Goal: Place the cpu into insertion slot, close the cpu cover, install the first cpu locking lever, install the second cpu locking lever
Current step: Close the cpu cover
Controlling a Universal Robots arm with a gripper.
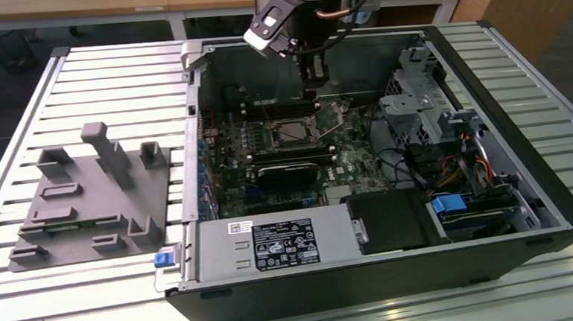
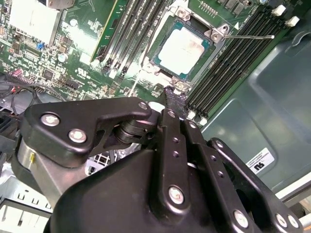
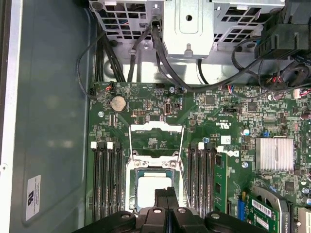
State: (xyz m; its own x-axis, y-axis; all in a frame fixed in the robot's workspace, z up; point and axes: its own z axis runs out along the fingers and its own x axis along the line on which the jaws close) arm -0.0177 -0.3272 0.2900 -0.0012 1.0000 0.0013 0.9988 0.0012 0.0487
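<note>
Gripper (image 1: 311, 92): hangs inside the case (image 1: 527, 190), over the far half of the board (image 1: 230, 186); in both wrist views its tips are just over the near edge of the slot.
Jaws: pressed together, with nothing between them.
Cpu (image 3: 153, 183): lies flat in the slot, silver top up.
Slot (image 3: 146, 171): in the middle of the board, between two banks of memory slots (image 3: 108, 179).
Cover (image 3: 155, 127): open, raised off the slot's edge nearest the drive cage; green board shows through its window.
Lever (image 2: 248, 35): a thin rod running from a corner of the slot out over the memory slots.
Table (image 1: 112, 74): slatted; the case lies open on it.
Fixture (image 1: 89, 199): a grey block at the table's edge on the exterior view's left, beside the case.
</note>
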